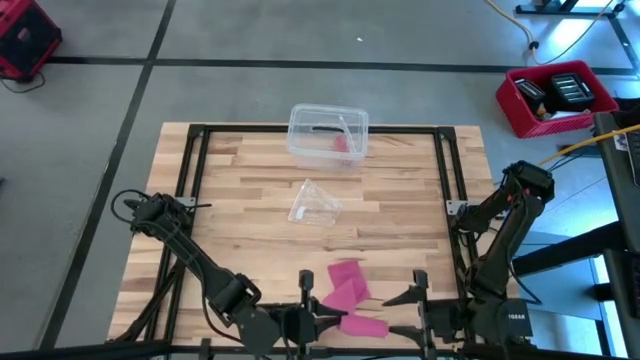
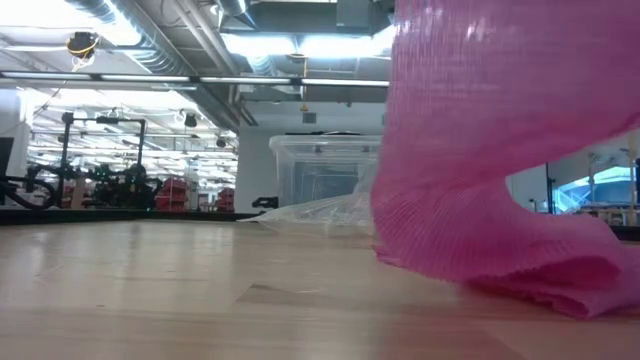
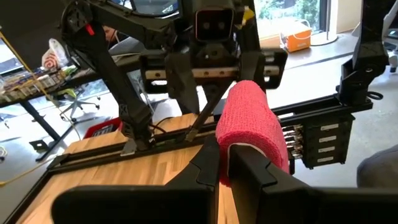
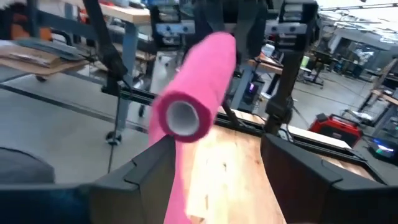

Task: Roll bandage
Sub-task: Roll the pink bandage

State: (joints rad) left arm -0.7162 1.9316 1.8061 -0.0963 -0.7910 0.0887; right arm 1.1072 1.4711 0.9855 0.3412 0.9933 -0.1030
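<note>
left gripper (image 3: pixel 227 165): clenched on one end of the pink bandage roll (image 3: pixel 252 127), at the table's near edge | right gripper (image 4: pixel 214 158): fingers spread, released, facing the roll's open core | bandage tail: loose strip draped onto the wooden table (image 1: pixel 250 190), seemingly folded over | clear plastic box (image 1: pixel 327 134): far side | plastic wrapper (image 1: pixel 313 203): mid-table

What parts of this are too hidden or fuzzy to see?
- High view: both end effectors sit at the bottom edge, partly cut off.
- Low view: the bandage fills the right side and hides the table behind it.
- High view: what lies inside the clear box is too small to tell.
- Right wrist view: the roll's near end is blurred.
</note>
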